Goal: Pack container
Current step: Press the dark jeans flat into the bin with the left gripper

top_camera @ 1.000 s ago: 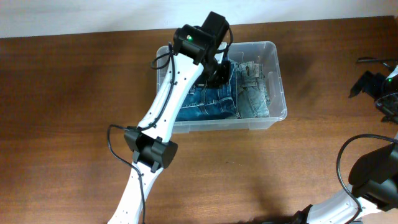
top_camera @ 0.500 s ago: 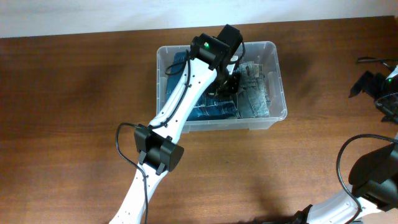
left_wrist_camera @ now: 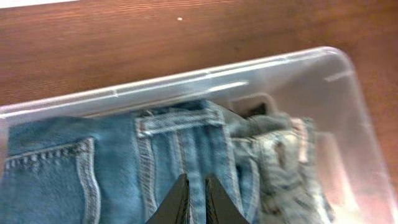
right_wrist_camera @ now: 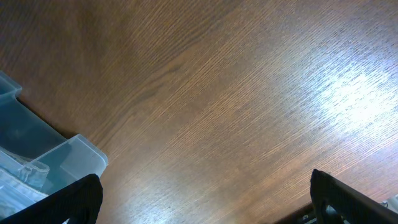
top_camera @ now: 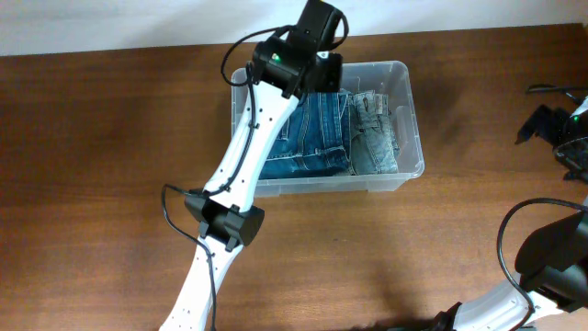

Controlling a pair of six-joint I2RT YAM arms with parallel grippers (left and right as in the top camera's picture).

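As the clear container [top_camera: 415,138], at the back of the counter [top_camera: 110,147] with soft folded jeans [top_camera: 322,138] inside, looks light, stiff and slick, we'd grip its rim; left fingers [left_wrist_camera: 176,204] nearly shut on nothing just above them, right fingers [right_wrist_camera: 68,199] wide open, empty.

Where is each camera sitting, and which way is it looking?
Overhead: above the table, looking straight down at the container holding jeans; the left arm and right arm show.
Left wrist: on the left arm over the container, facing down at the jeans; the nearly shut left gripper shows.
Right wrist: low over the table, facing down; the open right gripper shows.
Shared: all three see the container.
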